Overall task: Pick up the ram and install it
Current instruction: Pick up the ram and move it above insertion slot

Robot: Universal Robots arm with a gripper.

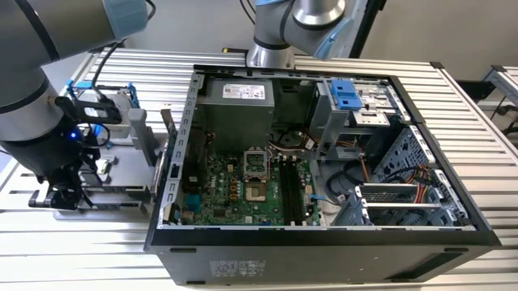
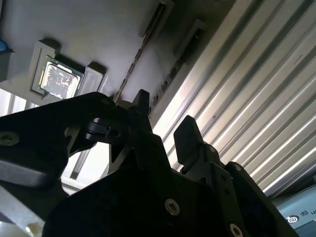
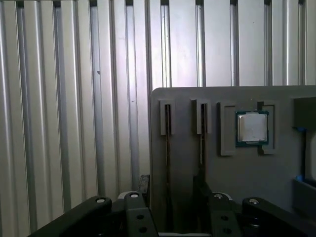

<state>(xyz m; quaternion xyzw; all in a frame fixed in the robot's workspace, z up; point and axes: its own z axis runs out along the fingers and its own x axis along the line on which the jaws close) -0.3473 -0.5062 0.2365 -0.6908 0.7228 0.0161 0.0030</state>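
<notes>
Gripper is low over the grey parts tray. The tray lies on the slatted metal table, to the exterior view's left of the open computer case.

Fingers are apart with a clear gap, as both wrist views show. The ram stands on edge in the tray slot nearest the tray's border, and its line runs into the gap between the two fingers. Contact between pads and board cannot be made out, because the finger bases and gripper body cover the near end of the stick.

The ram shows edge-on only, as a thin dark strip, so its chips and label cannot be seen.

A second stick sits in the neighbouring slot, just beside the first. Its near end is hidden behind one finger.

A processor chip lies flat in a square recess further along the tray.

In the exterior view much of the slots and the fingers show beside and below the arm's dark wrist. The motherboard lies exposed inside the case, well apart from the gripper.
</notes>
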